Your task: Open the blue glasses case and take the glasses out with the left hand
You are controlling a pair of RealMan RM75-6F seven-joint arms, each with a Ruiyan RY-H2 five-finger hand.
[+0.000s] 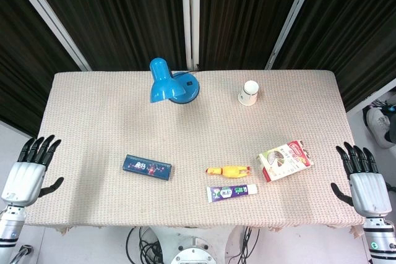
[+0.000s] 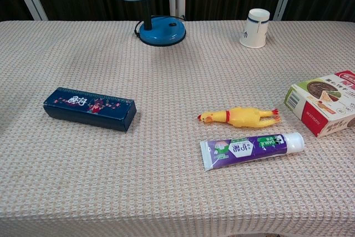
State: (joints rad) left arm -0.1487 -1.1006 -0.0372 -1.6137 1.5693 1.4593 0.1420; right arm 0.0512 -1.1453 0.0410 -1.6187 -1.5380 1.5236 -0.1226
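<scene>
The blue glasses case (image 1: 147,167) lies closed on the left half of the table, a long dark-blue box with a flower print, also plain in the chest view (image 2: 90,107). My left hand (image 1: 28,174) hangs off the table's left edge with its fingers spread and nothing in it, well to the left of the case. My right hand (image 1: 364,180) stays beyond the right edge, fingers apart and holding nothing. Neither hand shows in the chest view. The glasses are hidden inside the case.
A blue desk lamp (image 1: 171,83) stands at the back centre, a white paper cup (image 1: 248,93) to its right. A yellow rubber chicken (image 1: 228,170), a purple toothpaste tube (image 1: 231,193) and a snack box (image 1: 284,160) lie at the front right on the woven cloth (image 1: 93,109).
</scene>
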